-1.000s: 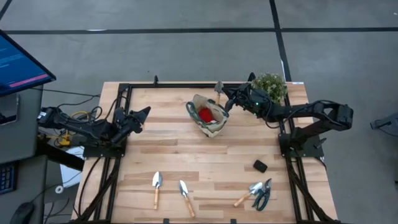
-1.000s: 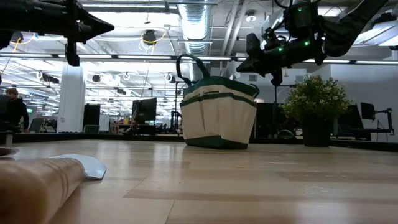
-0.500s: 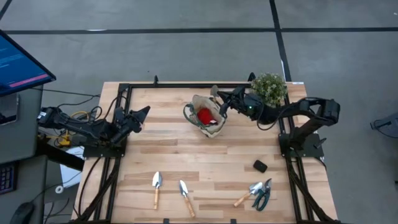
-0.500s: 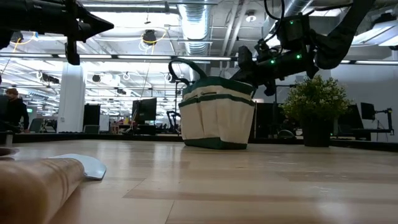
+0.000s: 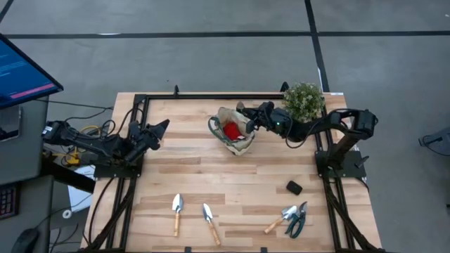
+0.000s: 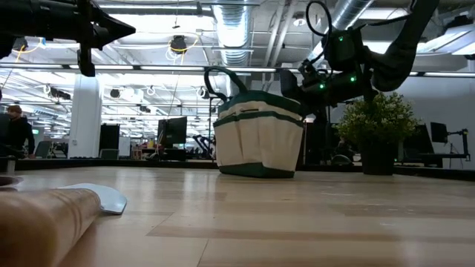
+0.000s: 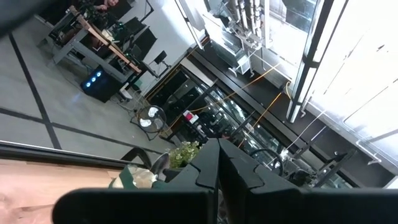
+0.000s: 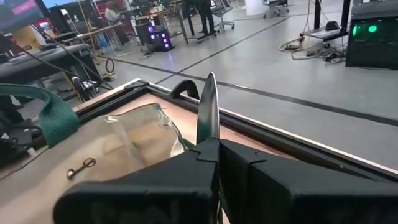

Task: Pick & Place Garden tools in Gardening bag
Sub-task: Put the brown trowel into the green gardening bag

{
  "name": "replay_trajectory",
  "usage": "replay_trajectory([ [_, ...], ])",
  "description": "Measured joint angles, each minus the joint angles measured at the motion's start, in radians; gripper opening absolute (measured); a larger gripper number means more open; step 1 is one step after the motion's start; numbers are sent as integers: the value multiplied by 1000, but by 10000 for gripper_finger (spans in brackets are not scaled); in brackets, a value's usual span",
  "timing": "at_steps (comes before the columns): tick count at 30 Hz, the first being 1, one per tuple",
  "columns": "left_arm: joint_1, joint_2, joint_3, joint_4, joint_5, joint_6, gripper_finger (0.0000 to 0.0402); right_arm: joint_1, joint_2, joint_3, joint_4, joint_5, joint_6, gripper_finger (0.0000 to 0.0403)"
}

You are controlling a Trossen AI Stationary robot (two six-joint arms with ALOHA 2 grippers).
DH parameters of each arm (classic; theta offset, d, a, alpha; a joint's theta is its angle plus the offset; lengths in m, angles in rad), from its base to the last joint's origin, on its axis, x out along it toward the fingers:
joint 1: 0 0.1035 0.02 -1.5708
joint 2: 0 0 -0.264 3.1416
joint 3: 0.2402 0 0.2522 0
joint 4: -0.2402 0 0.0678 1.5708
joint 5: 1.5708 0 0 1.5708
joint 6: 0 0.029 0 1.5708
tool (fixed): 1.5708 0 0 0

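Right pincer (image 5: 247,119) sits at the 3 o'clock rim of the small beige canvas bag with dark loop handles (image 5: 234,132), its fingers pressed together on a silver metal trowel blade (image 8: 207,111) that stands upright between them. A red glove (image 5: 230,129) lies inside the bag. Two wooden-handled trowels (image 5: 177,213) lie at the worktop's (image 5: 211,176) 7 o'clock area; a third tool and dark-handled pruning shears (image 5: 298,218) lie at 5 o'clock. Left pincer (image 5: 160,128) waits at 9 o'clock, fingers pressed together, holding nothing.
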Motion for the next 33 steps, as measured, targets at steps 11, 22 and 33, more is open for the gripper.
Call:
replay_trajectory([
  [11,0,0,0,2,15,-8,7,-32,-67,-1,-110,-20,-15,49],
  [22,0,0,0,5,31,-8,7,-54,-194,-1,-199,-73,-42,179],
  [33,0,0,0,8,143,19,7,-50,-596,55,-722,-113,-65,206],
])
